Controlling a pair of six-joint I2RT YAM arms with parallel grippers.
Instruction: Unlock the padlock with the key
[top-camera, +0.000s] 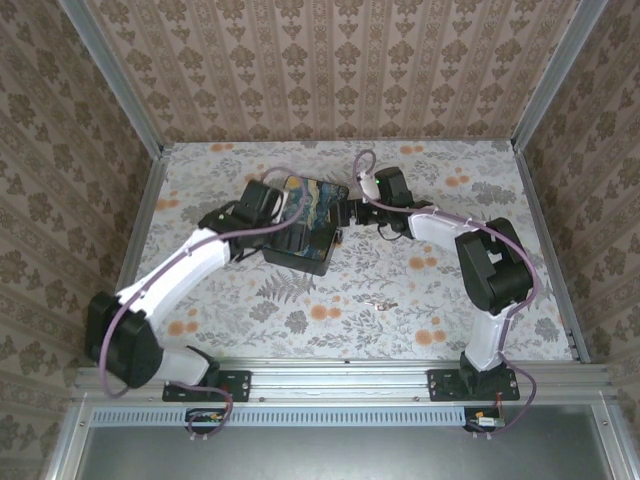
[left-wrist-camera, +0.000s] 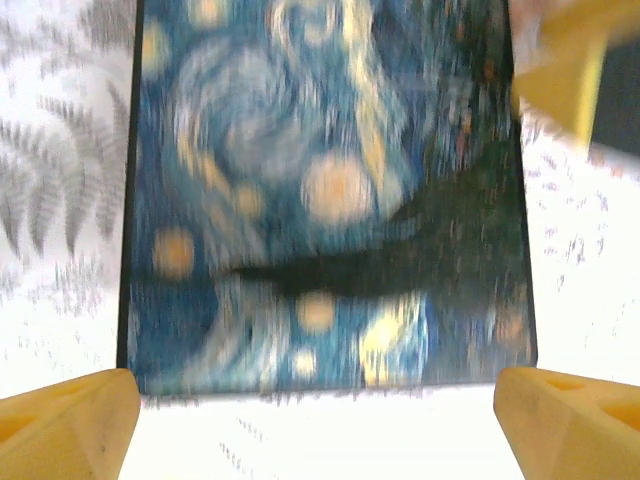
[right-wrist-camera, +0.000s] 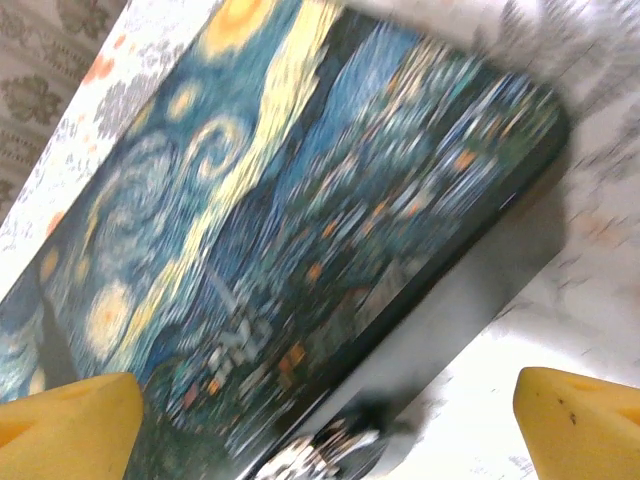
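A flat box printed with a blue and yellow swirling night sky (top-camera: 312, 228) lies at mid-table. My left gripper (top-camera: 272, 203) hovers open over its left end; the box lid (left-wrist-camera: 330, 190) spreads between the yellow fingers (left-wrist-camera: 70, 420). From the right, my right gripper (top-camera: 350, 212) is open above the box's edge (right-wrist-camera: 300, 200). A blurred dark and silvery object (right-wrist-camera: 322, 458) sits against the box's side between the right fingers; I cannot tell whether it is the padlock. The key is not identifiable.
The floral tablecloth (top-camera: 420, 290) covers the table inside patterned walls. A small dark item (top-camera: 378, 302) lies on the cloth in front of the box, too small to name. A yellow pad of the other gripper (left-wrist-camera: 565, 70) shows past the box's far right corner.
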